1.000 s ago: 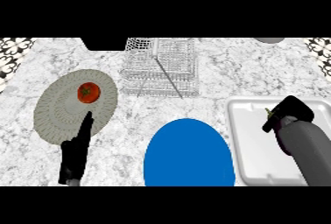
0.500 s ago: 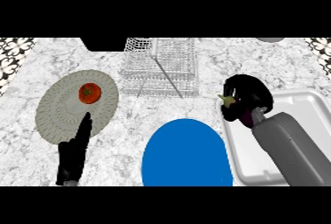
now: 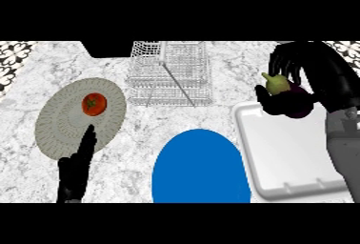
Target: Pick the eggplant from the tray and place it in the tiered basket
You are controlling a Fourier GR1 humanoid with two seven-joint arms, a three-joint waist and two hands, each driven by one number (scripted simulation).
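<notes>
A dark purple eggplant (image 3: 290, 99), glossy and bulbous with a pale green stem cap, sits at about two o'clock in the head view. It is clasped by the robot's black right hand (image 3: 313, 66), whose fingers curl down round its far side. Hand and eggplant are over the far left corner of the white tray (image 3: 281, 147), a smooth rectangular tray with rounded corners and a raised rim at four o'clock. At ten o'clock from the eggplant stands the tiered basket (image 3: 169, 74), a boxy frame of thin pale wire mesh. A plain blue plate (image 3: 200, 167) lies at six o'clock, just beside the tray. At nine o'clock a grey ribbed plate (image 3: 67, 126) carries a red tomato (image 3: 94, 104). The left hand (image 3: 76, 164) rests at eight o'clock, fingers straight and together. All are set on a white, grey-veined marble counter (image 3: 239, 71).
</notes>
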